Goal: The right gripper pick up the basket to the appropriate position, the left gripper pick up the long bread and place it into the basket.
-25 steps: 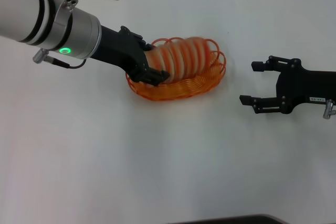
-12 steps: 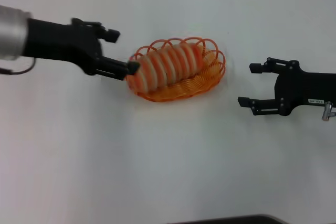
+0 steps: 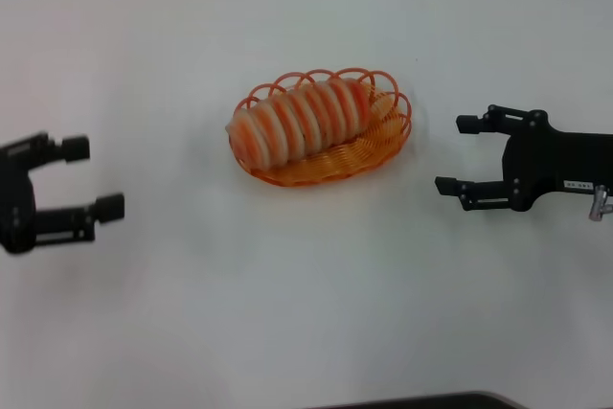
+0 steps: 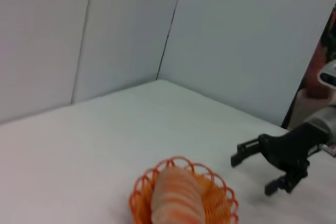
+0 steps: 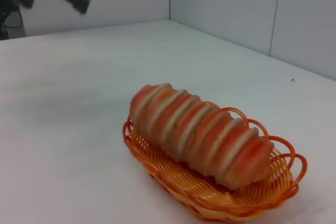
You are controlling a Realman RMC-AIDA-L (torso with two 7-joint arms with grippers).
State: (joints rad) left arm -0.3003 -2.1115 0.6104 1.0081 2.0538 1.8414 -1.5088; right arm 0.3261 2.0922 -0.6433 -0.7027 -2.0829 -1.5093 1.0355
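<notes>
The long bread (image 3: 301, 120), striped orange-red and cream, lies lengthwise inside the orange wire basket (image 3: 335, 164) at the table's middle. Both also show in the right wrist view, bread (image 5: 202, 134) resting in the basket (image 5: 173, 176), and in the left wrist view, bread (image 4: 177, 199) in the basket (image 4: 221, 196). My left gripper (image 3: 94, 179) stands open at the far left, well clear of the basket, holding nothing. My right gripper (image 3: 452, 154) stands open just right of the basket, not touching it, and is seen from the left wrist as the right gripper (image 4: 254, 170).
The white tabletop (image 3: 306, 294) surrounds the basket. Pale wall panels (image 4: 236, 35) rise behind the table. A dark edge (image 3: 412, 401) shows at the front of the head view.
My left gripper let go of the bread and drew back leftward, away from the basket. The bread now rests in the basket. The right gripper has not moved.
</notes>
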